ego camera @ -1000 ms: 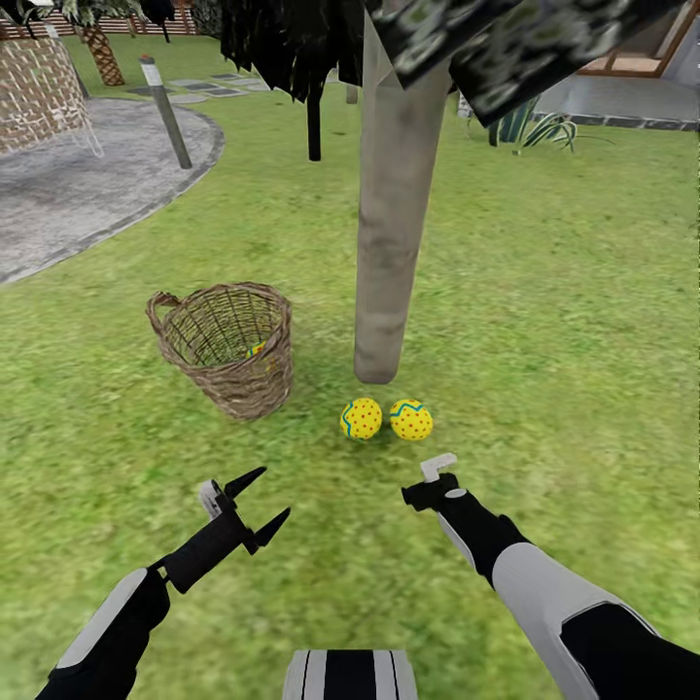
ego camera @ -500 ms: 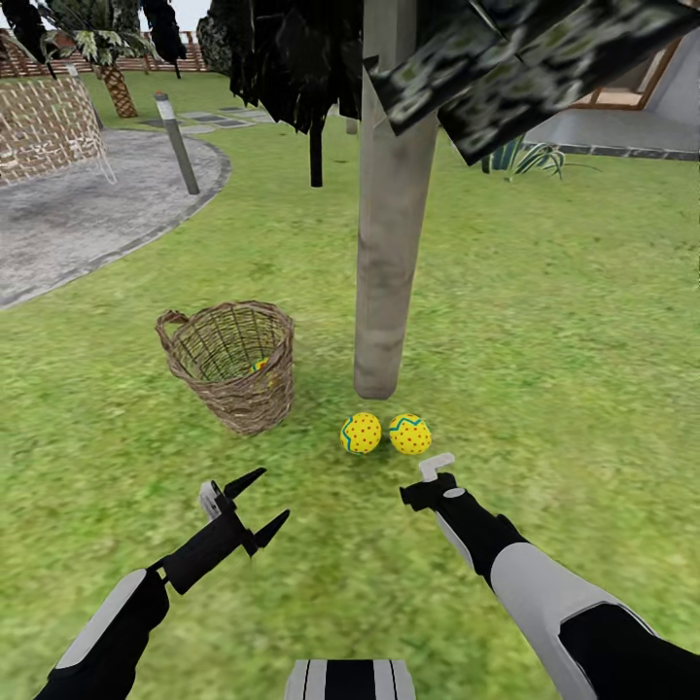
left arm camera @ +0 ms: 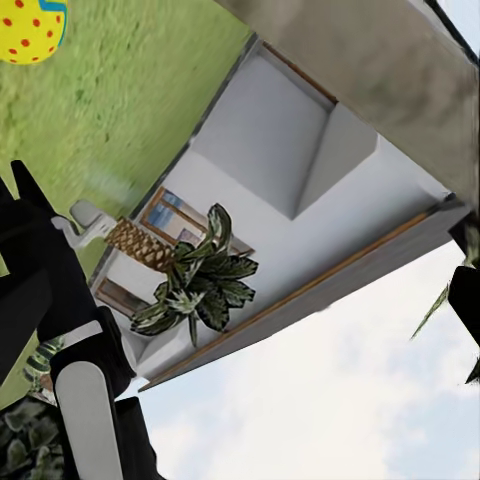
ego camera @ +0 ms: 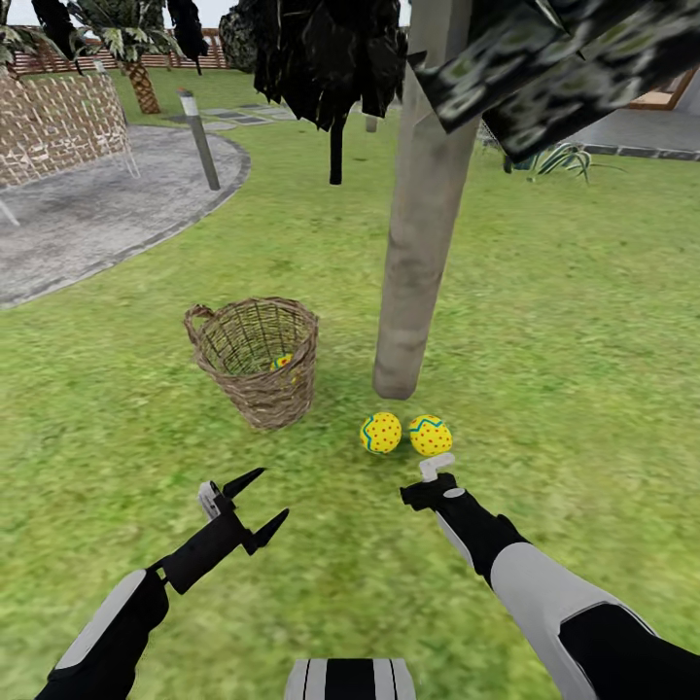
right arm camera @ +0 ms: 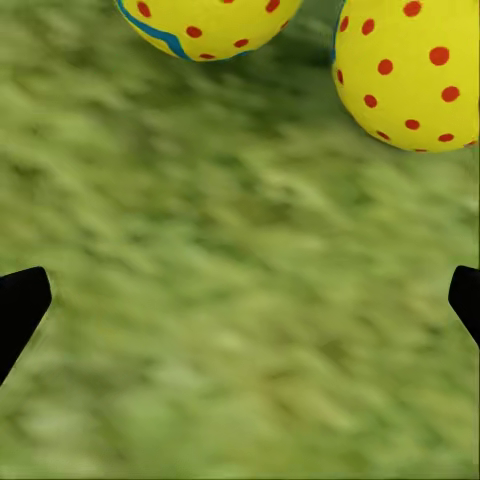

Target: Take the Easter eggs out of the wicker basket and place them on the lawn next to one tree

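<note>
The brown wicker basket (ego camera: 255, 360) stands on the lawn (ego camera: 544, 321) left of the pale tree trunk (ego camera: 418, 243). One yellow dotted egg (ego camera: 282, 362) shows through the basket's weave, low inside. Two more eggs (ego camera: 380, 433) (ego camera: 430, 435) lie side by side on the grass at the foot of the trunk. My right gripper (ego camera: 436, 470) hovers just short of them, open and empty; its wrist view shows both eggs (right arm camera: 205, 25) (right arm camera: 410, 70) close ahead. My left gripper (ego camera: 272, 493) is open and empty over the grass, in front of the basket.
A grey paved patio (ego camera: 87, 214) with a bollard (ego camera: 199, 139) and a woven bench (ego camera: 58, 126) lies at the back left. Dark leaf clumps (ego camera: 544, 58) hang overhead. A house (left arm camera: 280, 150) stands to the right. Open grass surrounds both arms.
The whole picture has shifted right, so the camera has moved. The two eggs now sit closer to my right gripper. Both grippers keep the same pose.
</note>
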Available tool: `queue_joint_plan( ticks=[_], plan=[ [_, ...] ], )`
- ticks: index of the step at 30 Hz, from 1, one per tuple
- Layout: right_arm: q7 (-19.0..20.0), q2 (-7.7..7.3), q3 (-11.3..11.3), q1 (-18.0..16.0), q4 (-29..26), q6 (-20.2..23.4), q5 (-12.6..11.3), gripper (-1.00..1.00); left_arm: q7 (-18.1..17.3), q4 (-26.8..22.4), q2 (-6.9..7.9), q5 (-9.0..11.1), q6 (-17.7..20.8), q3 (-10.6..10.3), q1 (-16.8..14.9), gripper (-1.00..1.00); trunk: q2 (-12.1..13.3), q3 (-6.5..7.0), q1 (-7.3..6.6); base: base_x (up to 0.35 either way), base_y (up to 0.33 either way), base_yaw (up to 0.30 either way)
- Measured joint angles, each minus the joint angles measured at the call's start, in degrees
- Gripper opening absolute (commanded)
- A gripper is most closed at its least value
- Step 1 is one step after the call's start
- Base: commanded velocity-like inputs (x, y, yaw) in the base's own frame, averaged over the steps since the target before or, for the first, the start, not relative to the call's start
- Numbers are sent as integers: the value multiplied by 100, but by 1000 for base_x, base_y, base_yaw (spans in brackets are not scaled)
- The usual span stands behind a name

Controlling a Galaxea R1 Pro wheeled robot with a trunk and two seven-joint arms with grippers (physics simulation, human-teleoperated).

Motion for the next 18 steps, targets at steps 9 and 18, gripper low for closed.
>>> queue_joint_plan(
  ticks=[9, 18],
  plan=[
    [0, 2, 1, 2, 0, 0, 0, 100, -2, 10, 0, 8, -5, -1, 0, 100, 0, 0, 0, 0, 294, 1],
    [1, -4, 1, 1, 0, 3, 0, 100, -2, 10, 1, 5, -3, 8, 0, 100, 0, 0, 0, 4, 296, 0]
  ],
)
